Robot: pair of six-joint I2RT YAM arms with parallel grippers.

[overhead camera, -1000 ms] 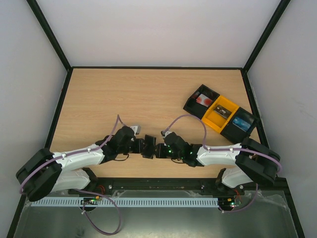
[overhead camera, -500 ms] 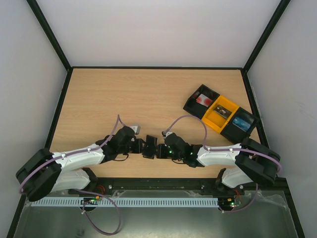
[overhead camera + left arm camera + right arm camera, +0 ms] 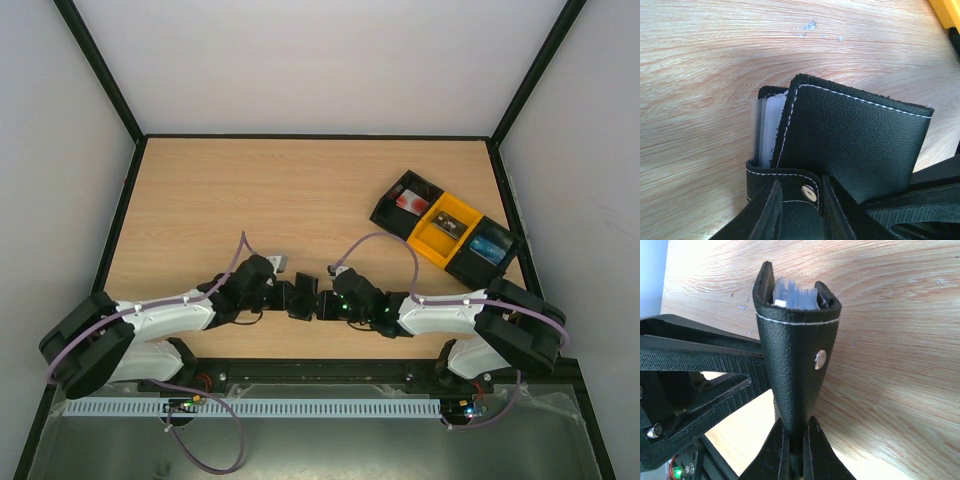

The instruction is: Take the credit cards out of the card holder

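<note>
Two robot arms reach in from the near edge of the desk [image 3: 250, 190] and meet close to the front, about in the middle. On the left, the left arm lies low over the wood. Its pincer [image 3: 284, 295] is right up against the card holder [image 3: 301, 297]. Its two black fingers [image 3: 700, 347] sit part way apart and reach to the holder's side, but I cannot tell if they squeeze it or only touch it.

The card holder is small and black, with white stitches and a little round silver snap [image 3: 820, 359]. It sits between the two pincers, over the wood, with its open end pointing away from the right arm. Some credit cards [image 3: 767, 125] are inside it — thin and pale, packed close, with only their edges peeking out.

On the right side, the right pincer [image 3: 796, 430] is clenched tight on the narrow folded end of the holder.

Well off to the right, by the right edge of the desk, lies a long black and yellow tray [image 3: 436, 256] with three boxes. A red and white thing [image 3: 408, 201] is in its left box and a bright blue thing [image 3: 488, 247] is in its right box.
</note>
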